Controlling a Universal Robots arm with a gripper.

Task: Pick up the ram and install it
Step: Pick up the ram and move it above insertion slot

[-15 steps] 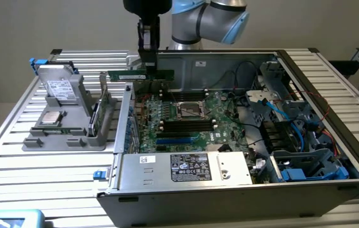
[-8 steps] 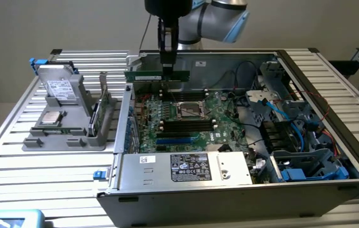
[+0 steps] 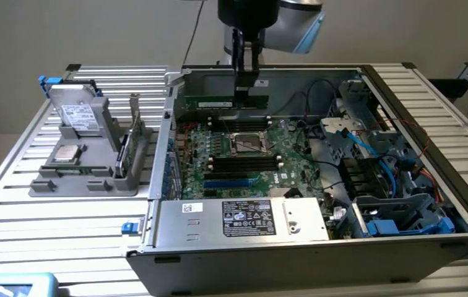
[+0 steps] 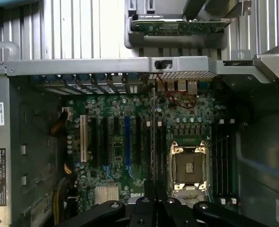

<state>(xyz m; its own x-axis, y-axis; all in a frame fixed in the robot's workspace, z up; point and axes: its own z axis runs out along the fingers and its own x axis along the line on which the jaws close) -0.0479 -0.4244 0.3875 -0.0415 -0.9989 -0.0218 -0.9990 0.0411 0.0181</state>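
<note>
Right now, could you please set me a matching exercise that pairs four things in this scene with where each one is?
Things:
1. ram
2. processor socket
3. power supply
4. grey parts holder

Places:
A. outside the case, on the exterior view's left
B. gripped by the tool, over the motherboard
C. middle of the motherboard
D. inside the case, along the wall nearest the exterior camera

Pairs: 1-B; 2-C; 3-D; 4-A
</note>
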